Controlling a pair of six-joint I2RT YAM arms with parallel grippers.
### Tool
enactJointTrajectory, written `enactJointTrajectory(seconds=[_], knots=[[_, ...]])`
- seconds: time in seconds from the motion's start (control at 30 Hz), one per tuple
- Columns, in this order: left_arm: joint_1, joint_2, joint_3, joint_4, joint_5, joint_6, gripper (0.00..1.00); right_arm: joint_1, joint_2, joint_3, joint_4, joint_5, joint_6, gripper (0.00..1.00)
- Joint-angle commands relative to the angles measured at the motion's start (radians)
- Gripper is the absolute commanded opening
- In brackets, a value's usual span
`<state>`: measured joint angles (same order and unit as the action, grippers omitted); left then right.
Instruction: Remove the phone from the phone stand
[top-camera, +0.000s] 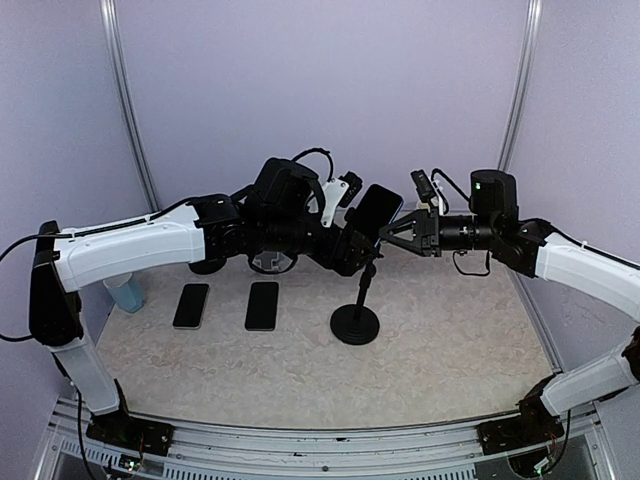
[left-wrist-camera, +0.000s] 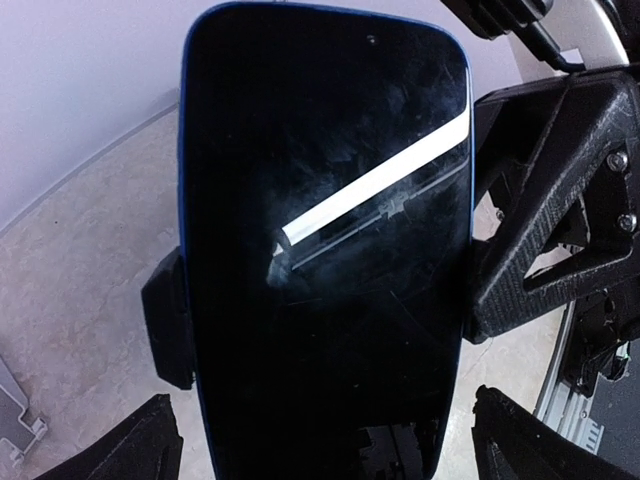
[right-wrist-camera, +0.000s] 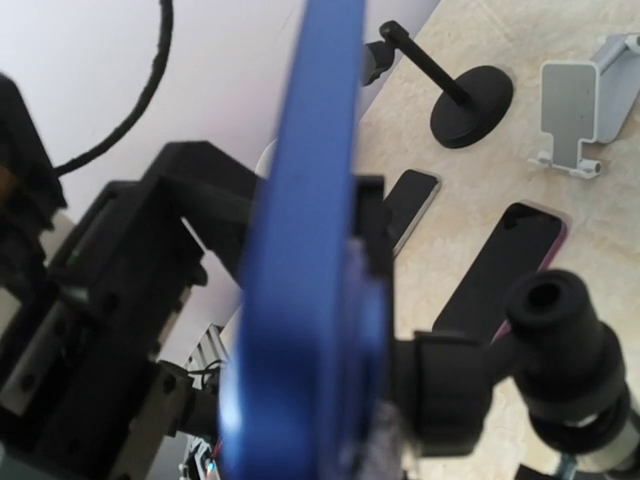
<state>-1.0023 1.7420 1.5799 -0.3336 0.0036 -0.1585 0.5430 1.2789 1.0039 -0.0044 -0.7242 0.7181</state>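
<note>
Blue-rimmed phone (top-camera: 377, 211) sits tilted atop the phone stand (top-camera: 355, 322), mid-desk (top-camera: 450, 350).

Top view: left gripper (top-camera: 350, 248) is close at the phone's L side, right gripper (top-camera: 392, 236) at its R edge. One spare phone (top-camera: 191, 305) and another (top-camera: 262, 305) lie flat on the desk, well apart from the stand.

Left wrist view: dark screen (left-wrist-camera: 325, 250) fills the frame w/ a bright streak across it. The stand's clamp (left-wrist-camera: 168, 320) hugs one long edge. Left jaws are spread wide, fingertips (left-wrist-camera: 140, 445) in the bottom corners, clear of the phone.

Right wrist view: phone is edge-on (right-wrist-camera: 300, 250), clamp behind it. Own jaws not visible, so can't tell if clenched or released.
</note>
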Motion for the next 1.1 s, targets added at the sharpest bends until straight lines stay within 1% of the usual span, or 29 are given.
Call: enactJointTrajectory(seconds=[0.0,0.13,0.27,0.3,0.53,0.57,0.77,0.87,1.07], knots=[[-0.025,0.031,0.055,-0.046,-0.013,0.028,0.99,-0.003,-0.047,0.019,0.134,-0.054,-0.033,0.00],[-0.046,0.049,0.071,-0.051,-0.045,0.034,0.99,0.006,-0.040,0.026,0.119,-0.055,-0.054,0.00],[-0.048,0.064,0.087,-0.063,-0.107,0.028,0.99,0.013,-0.034,0.036,0.103,-0.055,-0.068,0.00],[-0.048,0.067,0.091,-0.068,-0.126,0.026,0.97,0.014,-0.034,0.036,0.100,-0.055,-0.071,0.00],[-0.046,0.067,0.068,-0.067,-0.262,0.011,0.76,0.015,-0.041,0.037,0.075,-0.060,-0.087,0.00],[-0.045,0.063,0.062,-0.061,-0.275,0.007,0.71,0.015,-0.041,0.036,0.070,-0.060,-0.090,0.00],[-0.019,0.014,-0.014,-0.003,-0.335,-0.027,0.53,0.015,-0.055,0.024,0.044,-0.053,-0.106,0.00],[0.011,-0.016,-0.062,0.024,-0.358,-0.056,0.48,0.015,-0.063,0.020,0.028,-0.045,-0.117,0.00],[0.081,-0.068,-0.150,0.075,-0.331,-0.103,0.39,0.012,-0.073,0.016,-0.002,-0.034,-0.143,0.00]])
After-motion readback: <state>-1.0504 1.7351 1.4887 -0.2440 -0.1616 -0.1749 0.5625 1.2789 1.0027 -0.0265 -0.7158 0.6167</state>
